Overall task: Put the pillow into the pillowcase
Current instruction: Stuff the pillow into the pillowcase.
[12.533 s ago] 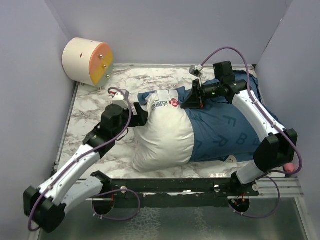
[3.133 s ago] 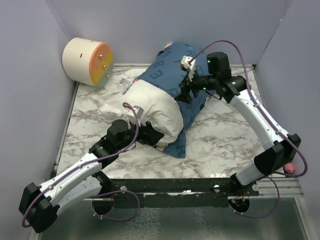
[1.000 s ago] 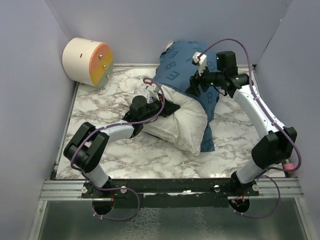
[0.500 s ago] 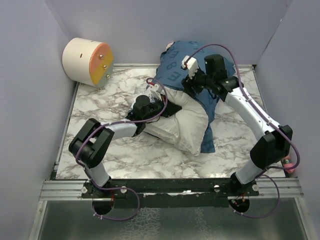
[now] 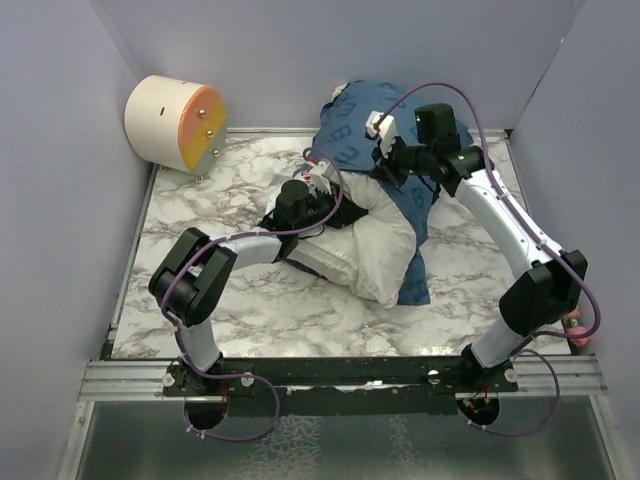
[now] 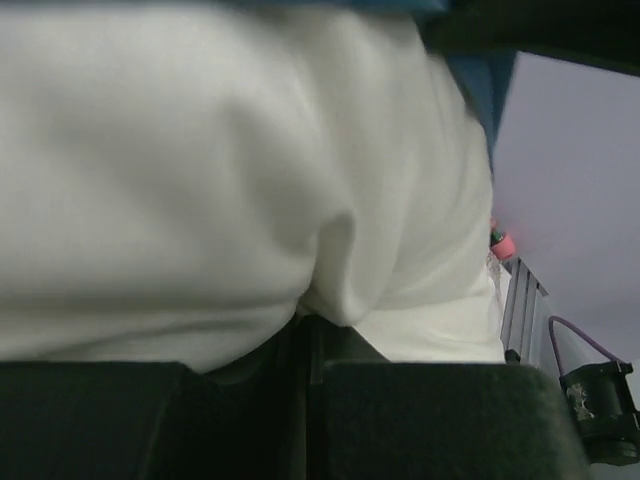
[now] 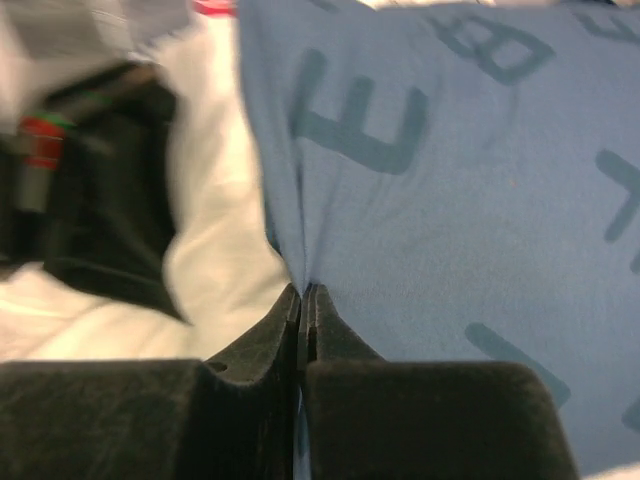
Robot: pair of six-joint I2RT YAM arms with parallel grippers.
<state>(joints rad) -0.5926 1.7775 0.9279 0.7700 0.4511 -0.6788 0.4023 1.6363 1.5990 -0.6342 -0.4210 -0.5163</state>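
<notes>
- The pillow [image 5: 365,245] lay partly inside the pillowcase [image 5: 365,115]: its far end was under the blue cloth, which stood heaped against the back wall, while its near, white end bulged out bare on the marble table [image 5: 200,210].
- The right gripper [image 7: 302,298] was pinched tight on a fold of the pillowcase's edge; in its wrist view the blue cloth with dark letters spread to the right of the closed fingers, and the white pillow showed to their left.
- The left gripper [image 6: 305,325] was closed on a pucker of the pillow's white skin, which filled the wrist view above the fingers; a strip of blue cloth showed beyond it, toward the upper right.
- The step in hand looked like drawing the case's mouth down over the exposed half. Judged from this, the right claw should pull its hem toward the near end of the pillow, away from the wall, rather than upward.
- The left claw would do best to hold the pillow steady or push it toward the right claw, so the stuffing fed under the hem instead of dragging with it.
- The thin pinch of cloth could slip, so a slow, even pull seemed wise.
- The blue flap lying under the pillow's near right corner might snag; it would need freeing later.
</notes>
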